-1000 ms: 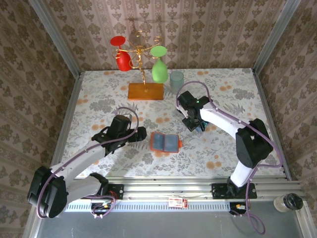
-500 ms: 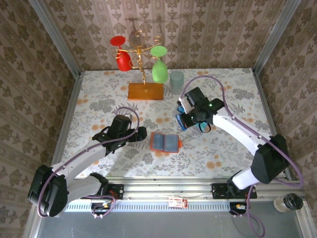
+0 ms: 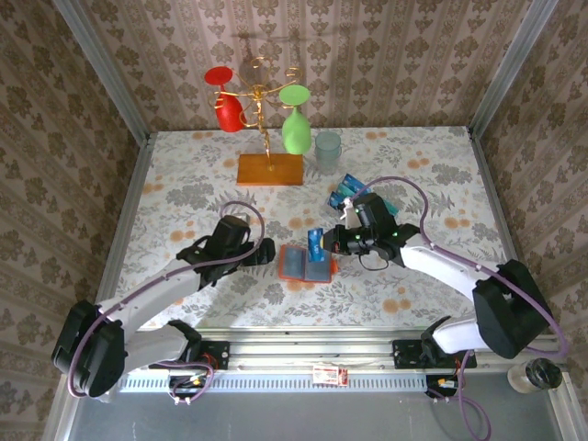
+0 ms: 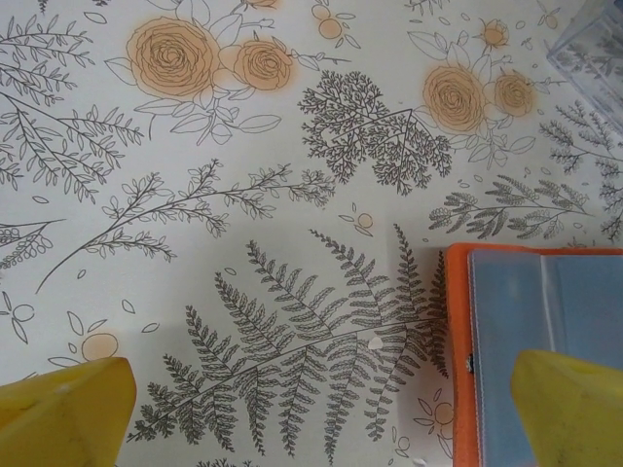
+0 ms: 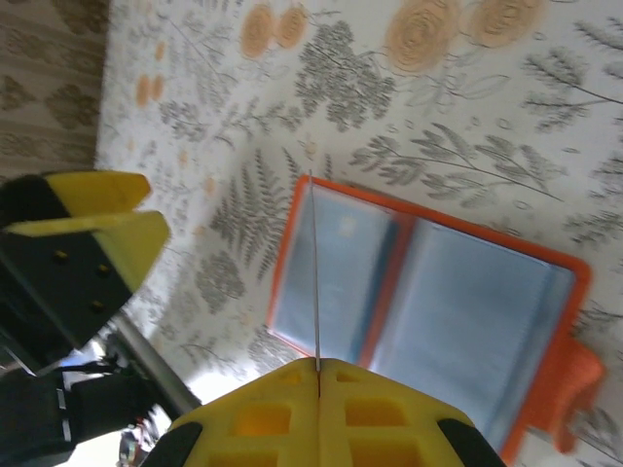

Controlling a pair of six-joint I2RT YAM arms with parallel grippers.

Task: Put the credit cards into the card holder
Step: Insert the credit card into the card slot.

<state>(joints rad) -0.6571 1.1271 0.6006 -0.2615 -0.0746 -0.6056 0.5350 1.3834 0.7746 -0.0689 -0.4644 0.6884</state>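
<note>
Nearest the arm bases, the left end effector (image 3: 261, 247) sits low over the desk (image 3: 184, 175) with its fingers spread wide, holding nothing. It is just to the left of the card holder (image 3: 305, 265). In the left wrist view, one yellow fingertip overlaps the holder's greyish-blue pockets, though I cannot tell whether it touches.

The card holder lies open and flat on the desk, its greyish-blue pockets facing up. Directly over it, the right end effector (image 3: 331, 241) has its fingers pressed together, pinching one blue card (image 3: 315, 243) on edge. In the right wrist view the card (image 5: 314, 272) shows as a thin line crossing the left-hand pocket of the card holder (image 5: 419, 311), its tip at the outer corner away from the fold. I cannot tell whether its lower edge has reached the pocket.

The step in hand looks like insertion of this card. The next move would call for lining its lower edge up with the pocket mouth and sliding it in at a shallow angle. The left end effector is well placed to pin the holder down so it doesn't skid.

Farther back, more credit cards (image 3: 345, 191) lie beside the right arm, waiting. Beyond them stand a clear cup (image 3: 327, 147) and a wooden stand base (image 3: 270, 169).
</note>
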